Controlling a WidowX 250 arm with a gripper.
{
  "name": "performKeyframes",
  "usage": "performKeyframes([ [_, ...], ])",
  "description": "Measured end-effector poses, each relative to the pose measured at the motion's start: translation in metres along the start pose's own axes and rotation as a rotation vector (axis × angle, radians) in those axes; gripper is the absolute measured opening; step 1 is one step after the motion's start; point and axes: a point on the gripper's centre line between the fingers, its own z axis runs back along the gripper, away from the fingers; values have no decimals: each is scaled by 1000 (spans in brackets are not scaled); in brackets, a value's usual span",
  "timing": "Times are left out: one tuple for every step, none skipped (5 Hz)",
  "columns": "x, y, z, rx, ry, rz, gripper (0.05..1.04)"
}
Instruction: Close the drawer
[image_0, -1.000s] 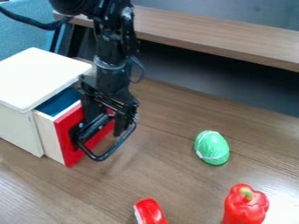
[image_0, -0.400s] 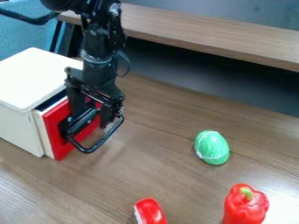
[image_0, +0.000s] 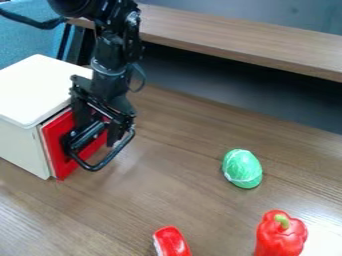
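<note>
The black gripper (image_0: 100, 135) hangs at the red front of the drawer (image_0: 59, 145), behind and within the black loop handle (image_0: 103, 162). The drawer front stands almost flush against the white cabinet (image_0: 23, 147), with a thin pale strip of the drawer's side showing between them. How the gripper's tips stand is hard to make out among the dark parts of the handle.
A green egg-shaped object (image_0: 242, 169) lies on the wooden table (image_0: 194, 200) at the right. A red pepper (image_0: 280, 234) stands at the lower right, and a red object (image_0: 172, 242) is at the bottom edge. A raised wooden shelf (image_0: 247, 42) runs along the back.
The gripper has moved left against the drawer front, and the drawer has slid into the cabinet. Its blue interior, visible earlier, is now covered.
</note>
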Motion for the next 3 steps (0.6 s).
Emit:
performKeyframes([
  [0, 3, -2, 23, 7, -1, 998],
  [-1, 6, -2, 38, 13, 1, 998],
  [0, 1, -1, 33, 11, -10, 999],
])
